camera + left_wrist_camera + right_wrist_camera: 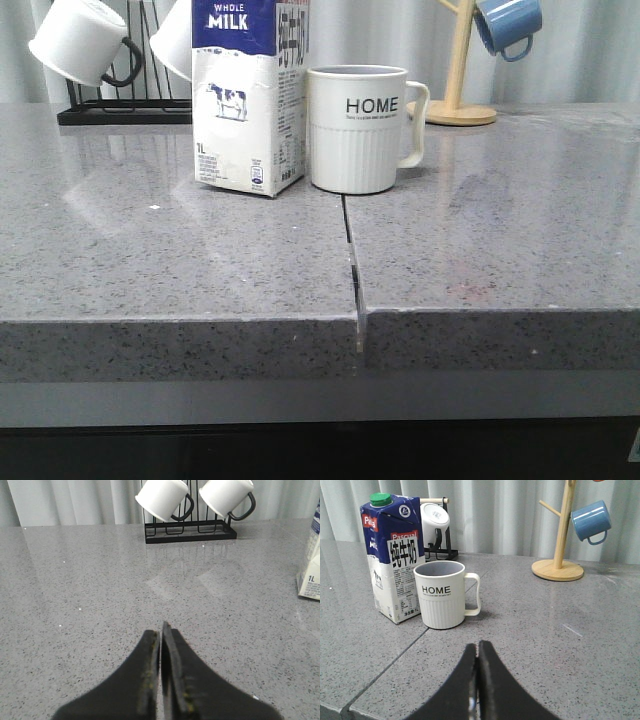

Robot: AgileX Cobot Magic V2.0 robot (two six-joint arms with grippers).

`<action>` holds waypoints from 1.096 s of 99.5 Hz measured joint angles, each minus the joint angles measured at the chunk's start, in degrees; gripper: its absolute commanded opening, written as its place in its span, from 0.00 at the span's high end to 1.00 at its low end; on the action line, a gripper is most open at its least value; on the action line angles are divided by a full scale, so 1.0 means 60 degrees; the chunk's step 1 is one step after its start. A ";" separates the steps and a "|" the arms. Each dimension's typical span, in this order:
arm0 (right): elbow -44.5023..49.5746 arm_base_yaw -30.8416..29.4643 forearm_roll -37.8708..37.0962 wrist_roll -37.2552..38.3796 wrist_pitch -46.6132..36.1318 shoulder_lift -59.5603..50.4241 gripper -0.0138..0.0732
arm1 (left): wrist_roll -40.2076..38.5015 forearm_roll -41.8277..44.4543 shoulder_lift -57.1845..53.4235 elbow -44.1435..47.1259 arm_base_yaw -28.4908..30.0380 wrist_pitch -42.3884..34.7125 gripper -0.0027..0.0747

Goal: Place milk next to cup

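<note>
The milk (248,95) is standing upright on the counter (500,230), just beside the cup (357,128) — at the cup's 9 o'clock in the front view, the two near touching, though a gap cannot be ruled out. The cup's handle is pointing toward 3 o'clock.

The right gripper (478,652) is hovering over the counter with its fingers pressed together, holding nothing — the cup (443,601) is sitting near it at about 11 o'clock, the milk (392,555) further toward 10 o'clock.

The left gripper (161,632) is also pressed together and empty, with the milk (311,565) well apart at about 2 o'clock.
</note>
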 measured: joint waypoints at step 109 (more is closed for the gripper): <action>0.0068 0.0000 0.0000 0.0000 0.0000 0.0000 0.92 | 0.0000 0.0070 -0.1042 0.2304 0.0000 -0.2476 0.98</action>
